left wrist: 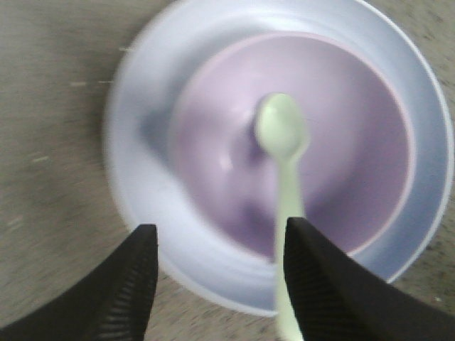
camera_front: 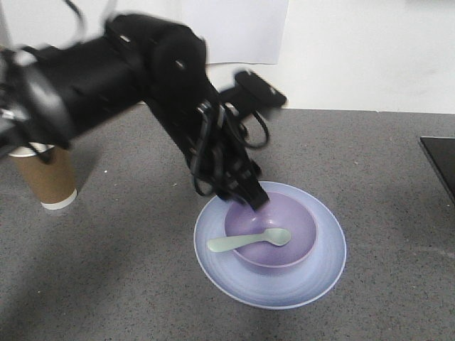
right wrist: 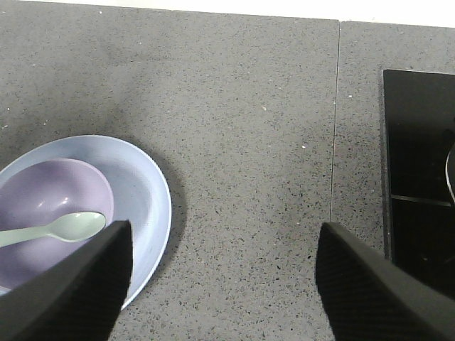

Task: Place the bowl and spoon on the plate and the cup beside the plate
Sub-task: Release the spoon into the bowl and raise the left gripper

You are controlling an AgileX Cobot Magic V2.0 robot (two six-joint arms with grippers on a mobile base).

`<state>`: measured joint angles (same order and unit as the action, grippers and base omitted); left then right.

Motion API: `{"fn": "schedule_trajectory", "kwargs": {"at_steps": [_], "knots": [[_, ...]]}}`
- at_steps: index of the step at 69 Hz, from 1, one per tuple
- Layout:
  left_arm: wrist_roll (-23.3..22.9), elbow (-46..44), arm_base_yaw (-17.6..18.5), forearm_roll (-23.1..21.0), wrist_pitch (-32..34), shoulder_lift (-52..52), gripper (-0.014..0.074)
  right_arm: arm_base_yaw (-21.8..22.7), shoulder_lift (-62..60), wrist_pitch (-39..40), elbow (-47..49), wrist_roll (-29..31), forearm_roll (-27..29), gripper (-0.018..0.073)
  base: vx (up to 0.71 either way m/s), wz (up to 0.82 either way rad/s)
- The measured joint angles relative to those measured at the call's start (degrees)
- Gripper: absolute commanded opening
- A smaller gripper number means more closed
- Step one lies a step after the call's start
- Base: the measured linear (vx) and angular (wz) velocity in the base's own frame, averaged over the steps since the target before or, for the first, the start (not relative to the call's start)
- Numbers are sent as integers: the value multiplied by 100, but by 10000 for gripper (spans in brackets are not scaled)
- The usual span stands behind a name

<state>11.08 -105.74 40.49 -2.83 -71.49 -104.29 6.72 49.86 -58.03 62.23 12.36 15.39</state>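
The lavender bowl [camera_front: 284, 245] sits on the pale blue plate [camera_front: 320, 273] at the centre of the counter. The mint-green spoon [camera_front: 250, 240] lies with its head in the bowl and its handle over the bowl's left rim. My left gripper [camera_front: 254, 197] hovers at the bowl's far-left rim. From the left wrist it [left wrist: 217, 284] is open above the plate [left wrist: 142, 106] and bowl [left wrist: 213, 142], and the spoon [left wrist: 282, 135] handle passes just inside the right finger. The brown cup [camera_front: 46, 181] stands far left, partly behind the arm. My right gripper [right wrist: 224, 284] is open over bare counter, right of the plate [right wrist: 146, 192].
A black flat panel [right wrist: 419, 177] is set into the counter at the right, also seen at the right edge of the front view as a black panel [camera_front: 441, 163]. A white wall runs behind the counter. The left arm's bulk spans the upper left.
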Motion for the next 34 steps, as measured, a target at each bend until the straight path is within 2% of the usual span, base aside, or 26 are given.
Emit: {"fn": "schedule_trajectory", "kwargs": {"at_steps": [9,17,34], "knots": [[-509,-2,-439,598,20,560,393,0,0,0,0,0,0,528,0,0],[-891,-2,-1096,987,59,985,393,0,0,0,0,0,0,528,0,0],[-1287,-6,-2528,1102,59,1344,393,0,0,0,0,0,0,528,0,0]]}}
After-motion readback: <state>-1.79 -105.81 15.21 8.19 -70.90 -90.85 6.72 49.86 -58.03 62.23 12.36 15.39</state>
